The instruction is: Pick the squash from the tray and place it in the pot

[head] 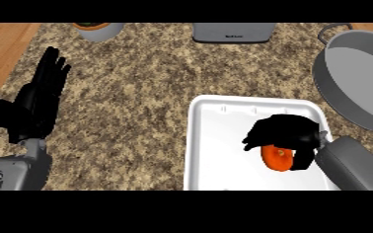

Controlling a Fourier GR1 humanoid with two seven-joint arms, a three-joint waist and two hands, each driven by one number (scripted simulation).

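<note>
A single head view looks steeply down, fairly close, at the granite counter (138, 89).

Tray (218, 128) sat at counter's (131, 103) front-right edge; squash (277, 158) in tray under right hand (284, 133). Pot (350, 79) at right edge behind tray. Left hand (40, 98) near left edge.

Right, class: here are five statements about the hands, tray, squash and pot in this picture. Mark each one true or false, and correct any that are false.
1. The right hand is curled over the squash. True.
2. The squash already lies in the pot. False: it is over the white tray.
3. The left hand is open, holding nothing. True.
4. The pot stands at the left of the counter. False: it is at the right edge.
5. The tray is black. False: it is white.
</note>
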